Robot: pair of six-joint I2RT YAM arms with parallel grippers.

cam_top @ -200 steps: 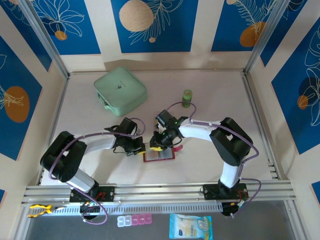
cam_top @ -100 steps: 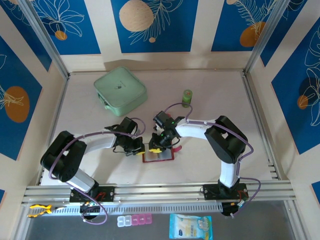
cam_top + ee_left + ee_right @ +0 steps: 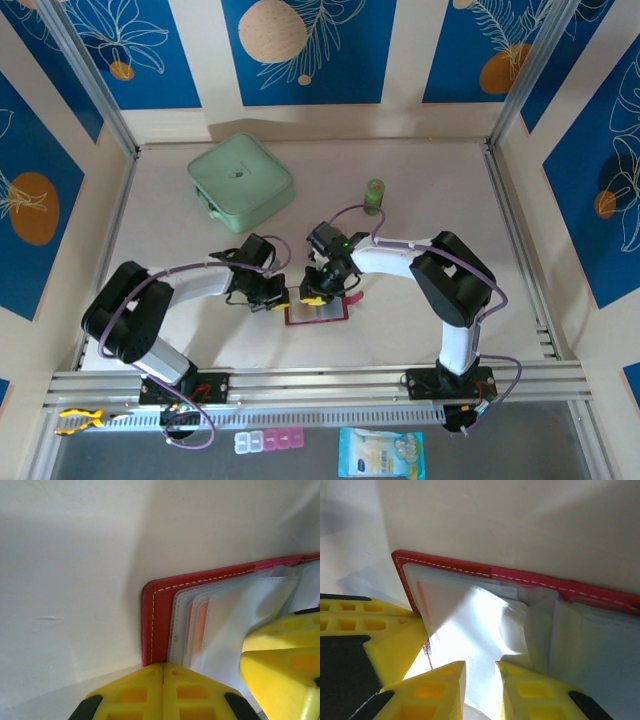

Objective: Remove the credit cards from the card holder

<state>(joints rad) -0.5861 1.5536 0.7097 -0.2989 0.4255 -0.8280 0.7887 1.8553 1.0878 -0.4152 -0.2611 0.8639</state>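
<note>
— Starting from the worktop (image 3: 420, 180): where do we find the card holder (image 3: 318, 312)?

— Near the middle, between our two arms. It lies open and flat, red cover down and clear sleeves up.

— And the grippers?

— Our left gripper (image 3: 163, 692) has its jaws pressed together, with the tips at the cover's outer edge. We judge it is pinning the holder down. Our right gripper (image 3: 480, 680) stands over the sleeves, jaws a narrow slit apart. A pale sleeve leaf (image 3: 480, 625) tents up toward that slit, but we cannot tell whether they pinch it.

— So where are the credit cards (image 3: 422, 600)?

— Inside the sleeves. We see one orange edge, just inside the stitched side of the cover, beside the left gripper. Its long axis runs along that side. It lies toward the left arm from the right jaws, not between them.

— Which arm takes it?

— The right, we think, since it is over the sleeves. It would need to shift sideways to that orange edge. We cannot see which way the sleeve opens.
</note>
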